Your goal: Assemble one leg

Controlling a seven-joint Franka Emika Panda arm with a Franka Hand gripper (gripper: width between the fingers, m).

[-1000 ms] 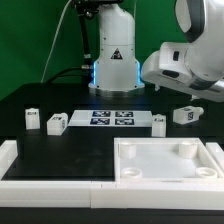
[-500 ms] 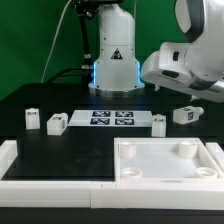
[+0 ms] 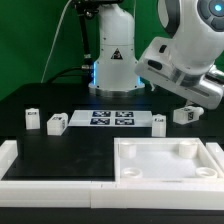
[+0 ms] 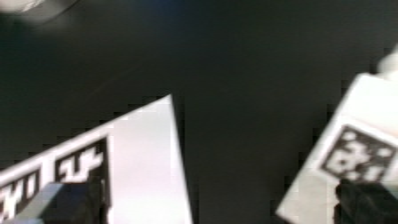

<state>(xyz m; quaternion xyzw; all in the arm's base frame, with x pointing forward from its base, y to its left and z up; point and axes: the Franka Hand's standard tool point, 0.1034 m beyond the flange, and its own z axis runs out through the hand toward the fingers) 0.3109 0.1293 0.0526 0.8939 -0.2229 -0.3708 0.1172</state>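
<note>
Several small white legs with square markers stand on the black table: two at the exterior view's left [image 3: 31, 118] [image 3: 56, 123], one right of the marker board [image 3: 158, 122], and one at the far right [image 3: 185, 115]. The arm's white hand [image 3: 185, 65] hangs above that far-right leg. Its fingers do not show clearly there. The wrist view is blurred. It shows one leg [image 4: 365, 148] with its marker facing the camera, close by a dark shape at the picture's edge that may be a fingertip. Nothing is visibly held.
The marker board [image 3: 112, 119] lies at mid-table and also shows in the wrist view [image 4: 107, 165]. A large white square panel with a raised rim [image 3: 170, 176] lies in front at the right. A white border frame [image 3: 12, 160] runs along the left and front.
The arm's hand has swung towards the exterior view's left and lower, over the far-right leg. The legs, panel and marker board have not moved.
</note>
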